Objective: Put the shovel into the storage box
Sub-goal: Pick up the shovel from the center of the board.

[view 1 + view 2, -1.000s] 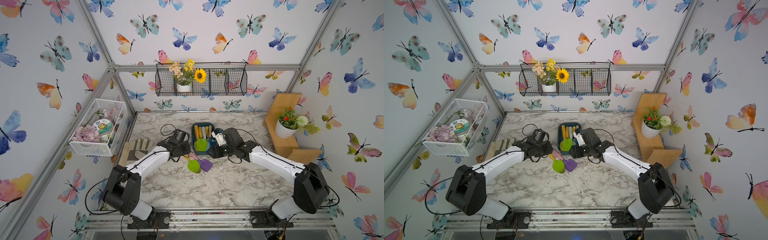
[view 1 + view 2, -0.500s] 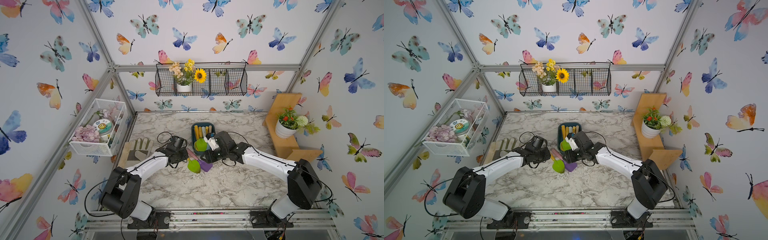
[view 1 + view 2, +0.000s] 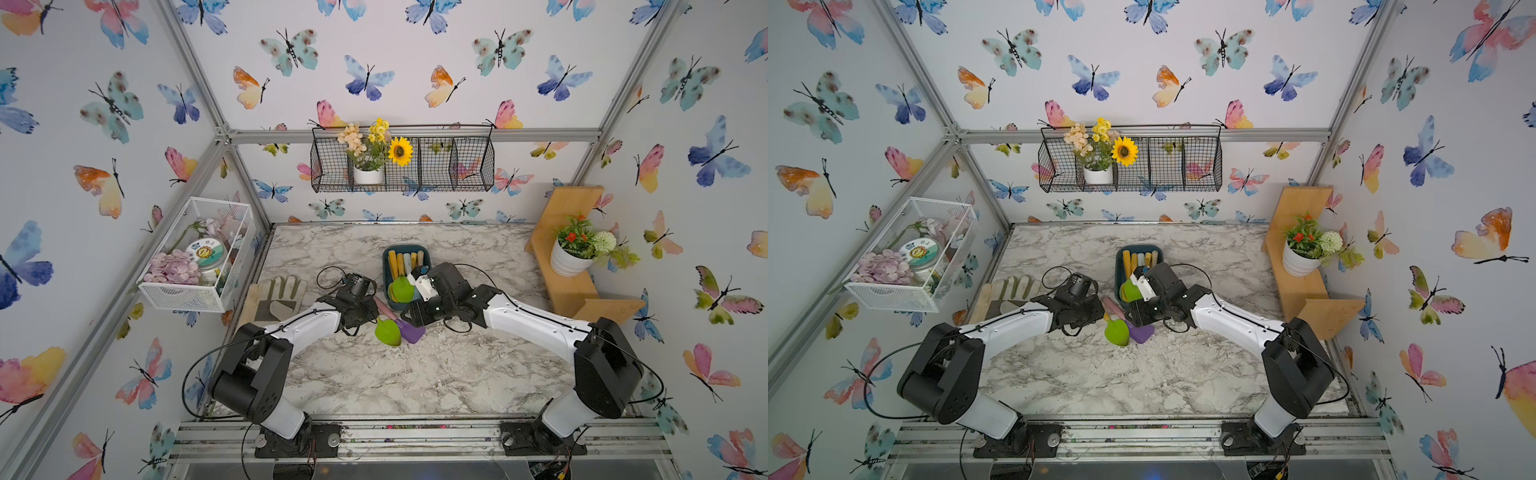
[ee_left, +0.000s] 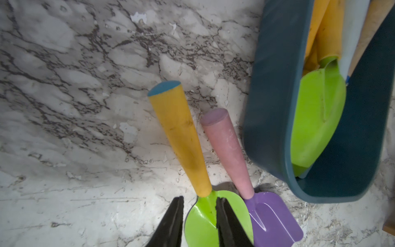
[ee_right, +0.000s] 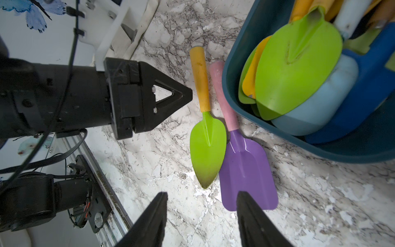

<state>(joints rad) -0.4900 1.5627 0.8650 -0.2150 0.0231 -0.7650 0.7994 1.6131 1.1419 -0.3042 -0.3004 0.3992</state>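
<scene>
Two shovels were seen lying flat on the table (image 5: 162,154), side by side and just outside the storage box (image 4: 273,96): the green shovel (image 5: 207,147) with its yellow handle, and the purple shovel (image 5: 245,169), whose pink handle lay close to the box wall. The box was already heaped with other shovels. The jaws of the left gripper (image 4: 199,200) were set narrowly apart over the green shovel's neck, with nothing clamped. Those of the right gripper (image 5: 202,193) were spread wide and empty near the two blade tips. Trouble was judged likeliest at the pick: with the blades lying against each other, the purple shovel could be dragged or pinched along with the green one. With both arms crowded over one spot, a collision was also to be feared. A shovel released onto the heaped blades could slide back over the rim.
</scene>
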